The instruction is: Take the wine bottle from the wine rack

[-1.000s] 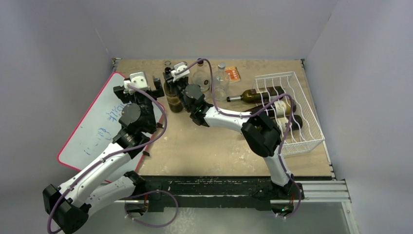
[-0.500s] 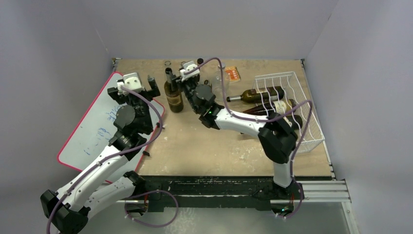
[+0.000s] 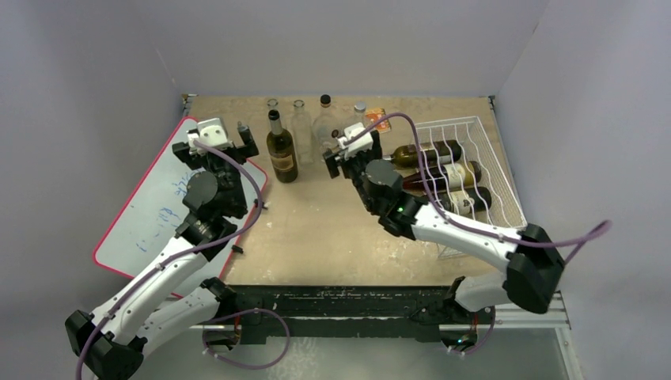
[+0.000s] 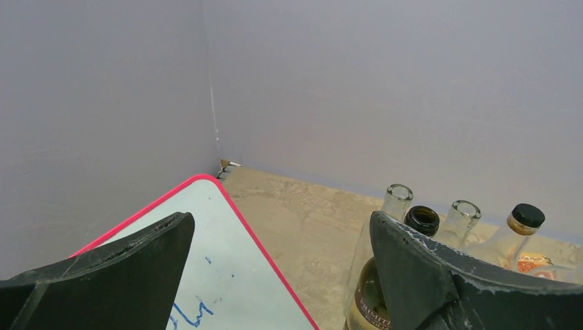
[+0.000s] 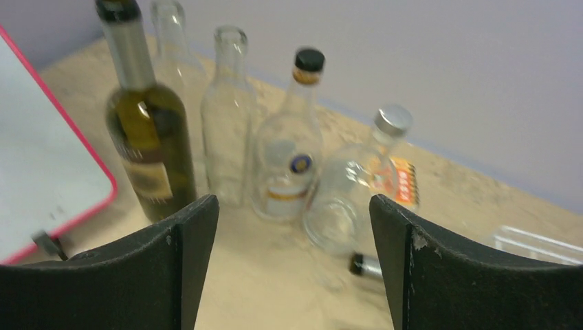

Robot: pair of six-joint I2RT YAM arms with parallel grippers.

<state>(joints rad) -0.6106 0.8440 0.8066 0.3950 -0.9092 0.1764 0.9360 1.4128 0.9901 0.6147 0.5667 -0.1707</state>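
Observation:
The white wire wine rack (image 3: 490,207) stands at the right of the table. Three dark wine bottles lie in it, necks pointing left: far (image 3: 423,152), middle (image 3: 445,173) and near (image 3: 465,199). My right gripper (image 3: 350,154) is open and empty, just left of the rack and of the far bottle's neck. In the right wrist view (image 5: 292,206) a foil-capped neck tip (image 5: 368,267) shows low between the open fingers, and a rack corner (image 5: 536,242) at the right. My left gripper (image 3: 212,136) (image 4: 280,227) is open and empty over the whiteboard's far corner.
A dark wine bottle (image 3: 281,152) (image 5: 146,148) stands upright at centre-left. Four clear bottles (image 3: 299,120) (image 3: 325,119) (image 3: 360,117) and an orange packet (image 3: 378,119) stand along the back wall. A red-edged whiteboard (image 3: 154,210) (image 4: 227,275) lies at the left. Walls close in three sides.
My right gripper has moved away from the standing dark bottle and swung right to just left of the rack. The bottle stays upright. My left gripper has shifted slightly left.

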